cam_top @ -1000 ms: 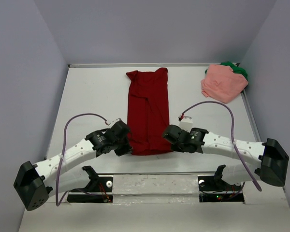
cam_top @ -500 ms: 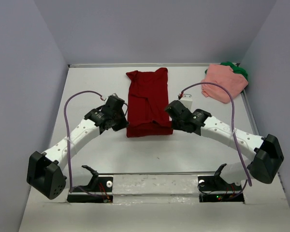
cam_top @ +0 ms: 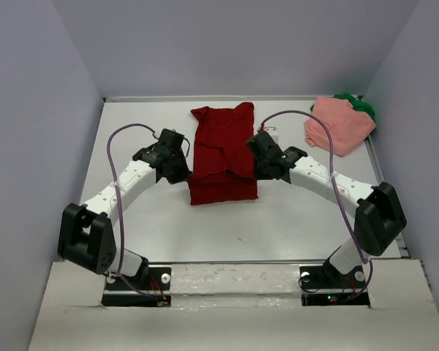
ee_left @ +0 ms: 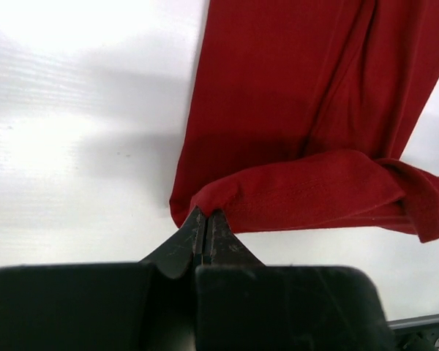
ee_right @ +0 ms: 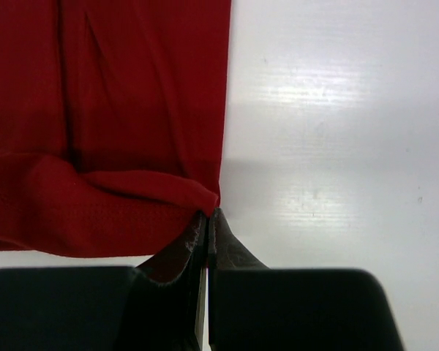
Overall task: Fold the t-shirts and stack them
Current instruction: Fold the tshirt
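The dark red t-shirt (cam_top: 223, 150) lies lengthwise in the middle of the table, its near part lifted and doubled back over itself. My left gripper (cam_top: 184, 174) is shut on the shirt's near left corner (ee_left: 212, 196). My right gripper (cam_top: 254, 172) is shut on the near right corner (ee_right: 205, 196). Both hold the hem above the flat cloth, and a red fold hangs between them. In the left wrist view my gripper (ee_left: 206, 214) pinches a thin edge of cloth; in the right wrist view my gripper (ee_right: 208, 213) does the same.
A salmon pink t-shirt (cam_top: 338, 124) lies bunched at the far right corner, partly on top of a green t-shirt (cam_top: 360, 105). Grey walls close the table on the left, back and right. Purple cables arch over both arms.
Both grippers have carried the red shirt's near hem away from me, toward the far end. The shirt's near part now lies doubled over its middle, and both arms are stretched further out.
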Robot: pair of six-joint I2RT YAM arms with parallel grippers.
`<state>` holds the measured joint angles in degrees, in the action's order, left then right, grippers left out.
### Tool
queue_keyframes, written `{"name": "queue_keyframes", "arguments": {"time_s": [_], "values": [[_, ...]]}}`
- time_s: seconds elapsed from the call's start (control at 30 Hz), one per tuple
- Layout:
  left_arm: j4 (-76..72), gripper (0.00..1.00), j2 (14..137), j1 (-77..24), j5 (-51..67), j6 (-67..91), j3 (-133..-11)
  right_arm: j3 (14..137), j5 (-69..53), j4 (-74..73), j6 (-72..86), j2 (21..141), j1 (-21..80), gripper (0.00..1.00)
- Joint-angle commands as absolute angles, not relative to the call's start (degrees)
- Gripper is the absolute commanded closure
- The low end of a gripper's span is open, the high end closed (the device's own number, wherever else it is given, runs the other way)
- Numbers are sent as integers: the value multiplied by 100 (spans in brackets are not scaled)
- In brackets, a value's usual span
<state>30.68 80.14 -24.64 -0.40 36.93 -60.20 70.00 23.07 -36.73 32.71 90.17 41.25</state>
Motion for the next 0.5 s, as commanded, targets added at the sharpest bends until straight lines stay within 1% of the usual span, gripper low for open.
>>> {"name": "queue_keyframes", "arguments": {"time_s": [0.0,0.23,0.47], "values": [[3103,100,8244,-2004,-325,3129,-6372,7559,2497,-3665,2541,9210,3552,100],[3014,100,8911,-1890,-140,2927,-7004,8094,2233,-3437,2154,9746,3340,100],[3129,100,9632,-1898,-149,2786,-7917,8446,1926,-3261,1899,10291,3156,100]]}}
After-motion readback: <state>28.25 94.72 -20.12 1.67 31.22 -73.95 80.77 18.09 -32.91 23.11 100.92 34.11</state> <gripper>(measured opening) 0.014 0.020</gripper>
